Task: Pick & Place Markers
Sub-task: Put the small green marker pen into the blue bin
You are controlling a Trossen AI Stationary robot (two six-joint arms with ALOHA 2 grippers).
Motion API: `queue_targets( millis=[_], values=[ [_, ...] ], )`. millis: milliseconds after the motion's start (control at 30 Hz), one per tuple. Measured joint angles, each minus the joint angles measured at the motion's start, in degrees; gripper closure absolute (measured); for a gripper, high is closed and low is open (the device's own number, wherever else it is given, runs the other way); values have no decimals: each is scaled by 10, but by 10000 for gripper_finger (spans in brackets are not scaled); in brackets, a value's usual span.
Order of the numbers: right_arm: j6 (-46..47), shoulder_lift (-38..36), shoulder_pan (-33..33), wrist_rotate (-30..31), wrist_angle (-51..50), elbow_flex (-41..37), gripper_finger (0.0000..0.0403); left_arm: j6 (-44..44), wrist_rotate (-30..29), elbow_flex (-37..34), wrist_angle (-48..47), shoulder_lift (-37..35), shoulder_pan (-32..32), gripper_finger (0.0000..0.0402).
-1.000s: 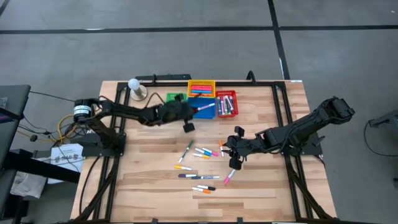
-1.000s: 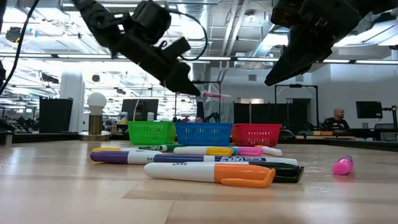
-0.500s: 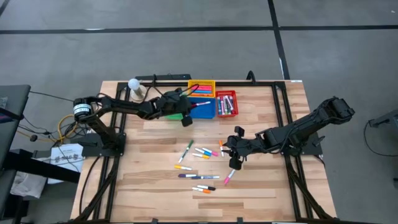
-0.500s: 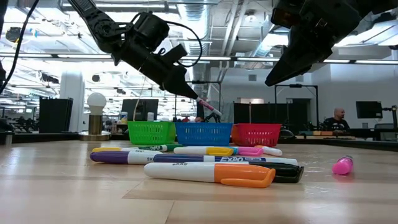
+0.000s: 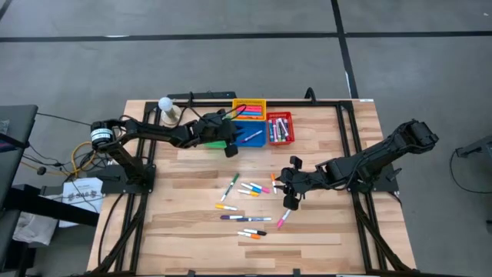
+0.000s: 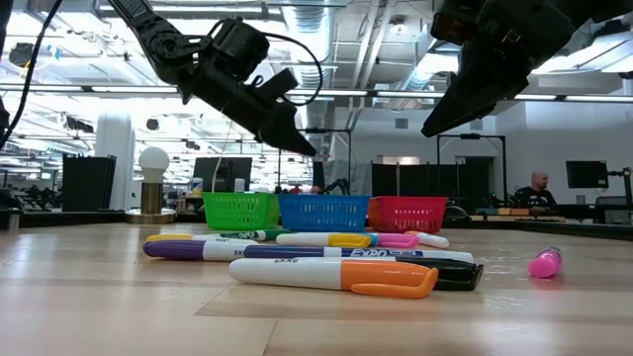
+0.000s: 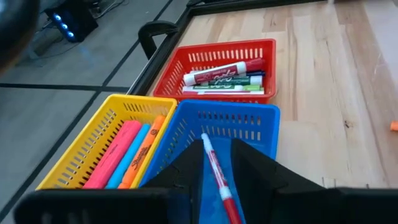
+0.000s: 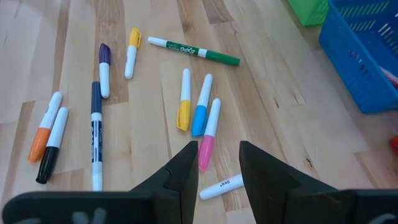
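"EXPO" shows on a marker (image 6: 356, 253) lying among the others.

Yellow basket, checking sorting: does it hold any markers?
Yes, the yellow basket holds pink, blue and orange markers side by side.

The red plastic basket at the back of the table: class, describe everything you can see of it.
The small square red plastic basket has slotted lattice walls and a solid rim. It stands upright on the wooden table near its back edge, at the right end of the basket row, beside the blue basket. Inside lie several markers side by side, including a white one with a red cap and a green one. No gripper touches it.
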Motion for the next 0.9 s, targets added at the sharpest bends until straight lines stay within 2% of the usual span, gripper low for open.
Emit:
queue_targets(
  millis=[267,433,567,900],
  values=[
    [0,0,0,0,0,0,296,-2,0,0,6,0,0,319],
    [0,0,0,0,0,0,296,-46,-1,1,-11,-4,-18,318],
    [0,0,0,0,-2,0,296,-103,-11,1,-58,-7,-65,318],
    [4,0,0,-1,-2,0,296,-294,-113,1,-238,-7,-232,318]
  ],
)
